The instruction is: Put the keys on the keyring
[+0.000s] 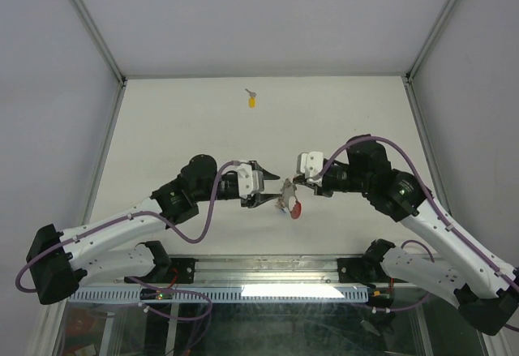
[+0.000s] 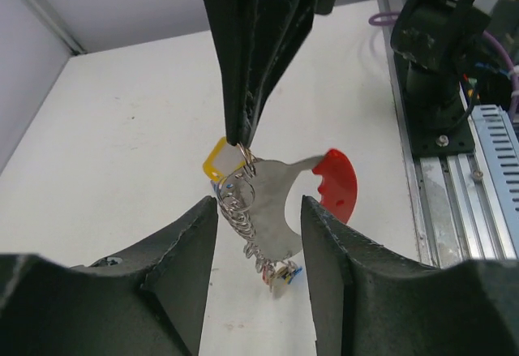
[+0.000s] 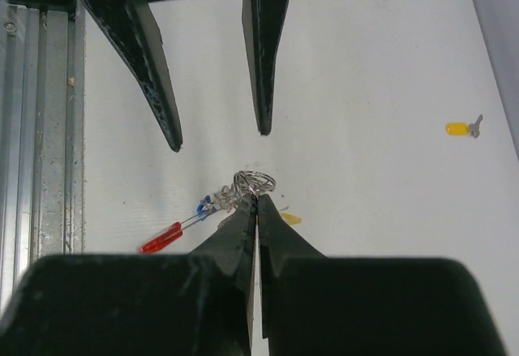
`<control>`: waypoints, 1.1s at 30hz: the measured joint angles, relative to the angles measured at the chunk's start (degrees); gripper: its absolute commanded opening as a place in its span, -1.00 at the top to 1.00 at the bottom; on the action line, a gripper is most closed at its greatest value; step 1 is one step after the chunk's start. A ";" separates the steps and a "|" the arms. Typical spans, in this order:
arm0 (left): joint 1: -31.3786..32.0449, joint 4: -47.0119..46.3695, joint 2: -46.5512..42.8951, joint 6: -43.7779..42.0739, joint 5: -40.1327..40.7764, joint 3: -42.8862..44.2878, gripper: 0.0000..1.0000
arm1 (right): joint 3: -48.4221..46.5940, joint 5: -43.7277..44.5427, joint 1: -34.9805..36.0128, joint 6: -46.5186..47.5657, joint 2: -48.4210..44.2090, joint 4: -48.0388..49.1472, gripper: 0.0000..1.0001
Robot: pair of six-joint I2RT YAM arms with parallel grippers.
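The keyring (image 2: 274, 210), a cluster of silver wire rings on a flat metal piece with a curved red strip (image 2: 336, 182), hangs well above the table. My right gripper (image 3: 257, 196) is shut on its top ring, and a yellow tag (image 2: 219, 158) sits beside that grip. Small keys (image 2: 284, 275) with blue and red heads dangle at the cluster's lower end. My left gripper (image 2: 258, 202) is open, one finger on each side of the cluster and neither touching it. A loose yellow-headed key (image 1: 252, 100) lies far back on the table. In the top view, both grippers (image 1: 263, 197) (image 1: 298, 181) meet at the keyring (image 1: 289, 203).
The white table (image 1: 178, 129) has grey walls on three sides. An aluminium rail (image 1: 268, 268) with the arm bases runs along the near edge. The right arm's base (image 2: 438, 72) stands at the right of the left wrist view.
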State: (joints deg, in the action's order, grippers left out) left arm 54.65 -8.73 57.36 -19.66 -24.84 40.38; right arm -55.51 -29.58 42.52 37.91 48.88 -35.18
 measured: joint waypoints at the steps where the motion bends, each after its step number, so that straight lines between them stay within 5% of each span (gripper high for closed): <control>1: 0.00 0.37 0.70 -0.70 -0.61 0.04 0.21 | 0.13 -0.37 0.00 0.81 0.04 0.07 1.00; 5: 0.00 1.75 3.10 -1.90 -1.31 0.11 0.48 | 1.03 -2.21 0.00 3.50 0.04 1.60 1.00; 21: 0.00 2.25 4.85 0.22 -0.74 1.60 0.40 | 1.86 -4.04 0.15 4.59 2.12 5.38 1.00; 33: 0.00 2.29 5.31 1.40 1.36 2.01 0.59 | 1.86 -2.32 1.57 4.20 2.78 5.75 1.00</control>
State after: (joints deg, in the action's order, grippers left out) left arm 54.65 -6.44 62.67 -18.26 -23.49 42.39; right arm -53.65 -31.90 44.10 42.11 51.66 -29.43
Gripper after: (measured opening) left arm 0.243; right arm 0.005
